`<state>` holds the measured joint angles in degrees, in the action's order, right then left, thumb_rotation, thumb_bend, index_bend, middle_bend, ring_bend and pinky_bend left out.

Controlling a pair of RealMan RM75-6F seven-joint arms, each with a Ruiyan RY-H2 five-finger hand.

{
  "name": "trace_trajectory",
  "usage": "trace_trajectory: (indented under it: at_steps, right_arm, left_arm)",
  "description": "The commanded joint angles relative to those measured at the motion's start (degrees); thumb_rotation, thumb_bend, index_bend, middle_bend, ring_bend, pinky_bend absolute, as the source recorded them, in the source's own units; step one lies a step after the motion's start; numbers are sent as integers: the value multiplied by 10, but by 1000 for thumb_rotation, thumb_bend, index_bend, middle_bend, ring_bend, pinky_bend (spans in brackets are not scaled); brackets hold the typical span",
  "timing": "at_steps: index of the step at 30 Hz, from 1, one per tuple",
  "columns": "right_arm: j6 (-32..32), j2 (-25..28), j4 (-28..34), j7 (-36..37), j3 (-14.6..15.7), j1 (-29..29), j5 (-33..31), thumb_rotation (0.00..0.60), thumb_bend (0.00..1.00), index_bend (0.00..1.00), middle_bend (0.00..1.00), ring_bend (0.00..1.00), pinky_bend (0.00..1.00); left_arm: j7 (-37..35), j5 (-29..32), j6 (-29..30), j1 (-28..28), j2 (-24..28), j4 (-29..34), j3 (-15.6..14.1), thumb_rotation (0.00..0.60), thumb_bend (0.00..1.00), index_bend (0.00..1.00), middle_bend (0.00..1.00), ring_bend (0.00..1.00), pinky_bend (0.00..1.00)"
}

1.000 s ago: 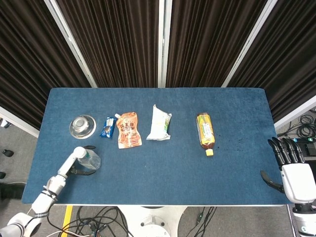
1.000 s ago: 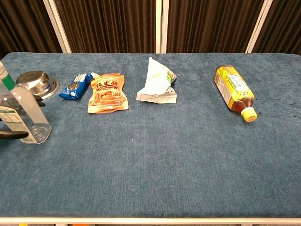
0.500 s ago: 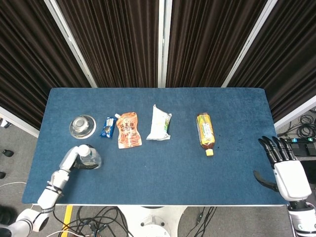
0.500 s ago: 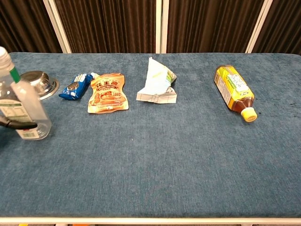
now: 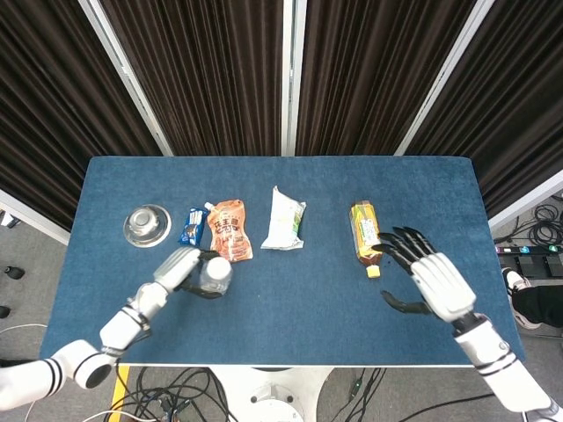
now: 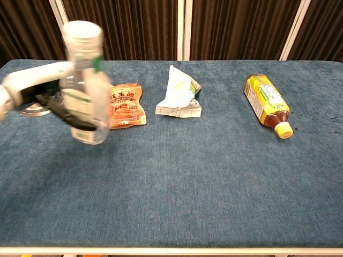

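Note:
My left hand (image 5: pixel 182 269) grips a clear plastic bottle (image 6: pixel 84 85) with a white cap and holds it upright above the table, just in front of the orange pouch (image 5: pixel 230 230). In the chest view the left hand (image 6: pixel 51 96) shows left of the raised bottle, a finger across its front. My right hand (image 5: pixel 431 280) hovers open with fingers spread, just right of the yellow tea bottle (image 5: pixel 365 235), which lies on its side with its yellow cap toward the front. The chest view does not show the right hand.
On the blue table (image 5: pixel 290 299) lie a steel bowl (image 5: pixel 146 223) at the left, a small blue snack pack (image 5: pixel 191 226), the orange pouch (image 6: pixel 123 105) and a white-green packet (image 5: pixel 284 220). Dark curtains hang behind; cables lie on the floor in front.
My left hand has lifted the clear bottle and carried it right, toward the orange pouch. My right hand has swung in from the table's right edge to beside the tea bottle.

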<state>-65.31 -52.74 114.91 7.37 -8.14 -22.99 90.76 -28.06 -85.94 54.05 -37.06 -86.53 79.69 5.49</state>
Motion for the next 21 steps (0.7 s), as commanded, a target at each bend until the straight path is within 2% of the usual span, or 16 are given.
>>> trace_trajectory:
  at_steps: [1,6,10,16,21]
  right_arm:
    - [73,-6,34,-46,-32,-53,-73,507,249,254,99,0,0]
    - [131,-9,63,-122,-54,-107,-167,449,210,280,87,0,0]
    - [156,-16,79,-183,-63,-150,-237,417,195,296,87,0,0]
    - [158,-44,89,-236,-62,-191,-298,416,190,297,86,0,0]
    - [147,-61,94,-261,-57,-210,-320,418,191,297,86,0,0]
  left_arm:
    - [118,88,-88,-58,26,78,39,600,41,612,613,518,573]
    - [211,187,-135,-94,20,112,54,600,42,597,607,518,572]
    - [264,258,-139,-118,10,132,63,600,42,589,606,517,546]
    - [309,320,-128,-143,2,151,70,600,42,588,606,517,538]
    - [334,350,-125,-159,1,162,68,600,42,586,606,517,539]
